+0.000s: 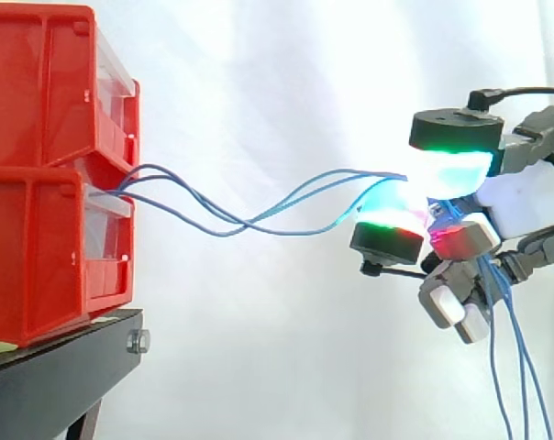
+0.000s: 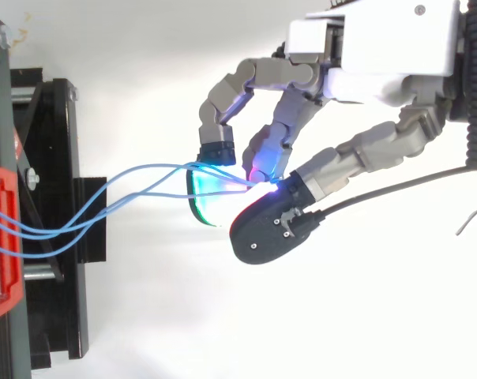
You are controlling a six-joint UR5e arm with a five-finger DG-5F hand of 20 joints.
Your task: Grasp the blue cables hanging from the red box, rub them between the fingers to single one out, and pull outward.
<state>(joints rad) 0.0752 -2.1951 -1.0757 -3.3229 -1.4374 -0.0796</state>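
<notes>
A: Where the two stacked red plastic bins [image 1: 38, 183] sit on the black metal stand [image 1: 57, 376] at the left, what comes out of them?

B: Several thin blue cables [image 1: 259, 218] leave the front of the lower bin. They sag and cross one another in mid-air, then rise rightward to the robot's grey multi-fingered hand [image 2: 381, 47].

A: Has it got them?

B: Yes. Its glowing fingertips [image 1: 451, 172] are clamped on the cables, thumb against fingers, and the pinch is well apart from the bins. Past it, the loose ends drop down through the hand at the right.

A: So how far along is it?

B: The grasp looks done. More than one strand runs into the pinch, so I'd judge none is singled out yet. The span back to the bin is wavy, not taut, so the outward pull lies mostly ahead.
</notes>
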